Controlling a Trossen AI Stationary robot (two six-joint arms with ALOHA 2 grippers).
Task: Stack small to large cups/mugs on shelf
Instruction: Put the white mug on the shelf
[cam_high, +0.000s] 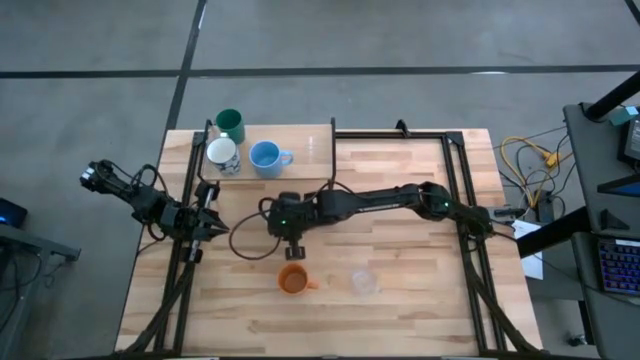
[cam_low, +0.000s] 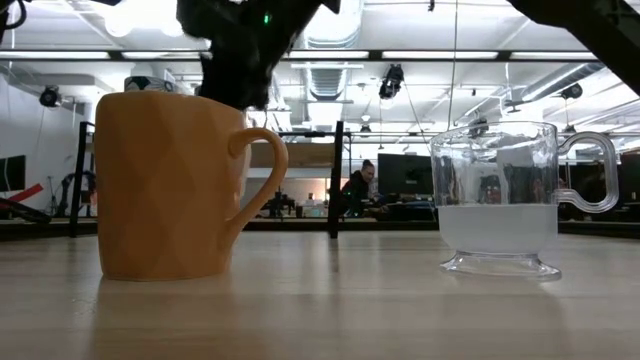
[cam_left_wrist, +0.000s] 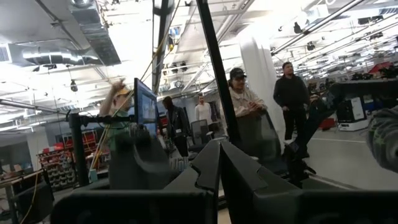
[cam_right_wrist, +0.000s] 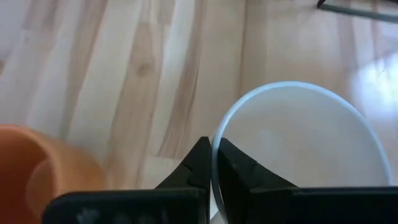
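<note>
No readable text in any view.
The cups, the tabletop (cam_high: 400, 290) and the arms carry no legible label, brand or number; screens and signs in the room behind are too small and blurred to read.

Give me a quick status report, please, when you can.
Right claw shut on pale cup rim, beside orange mug. Left claw shut, parked at left of table. Clear cup stands apart.
</note>
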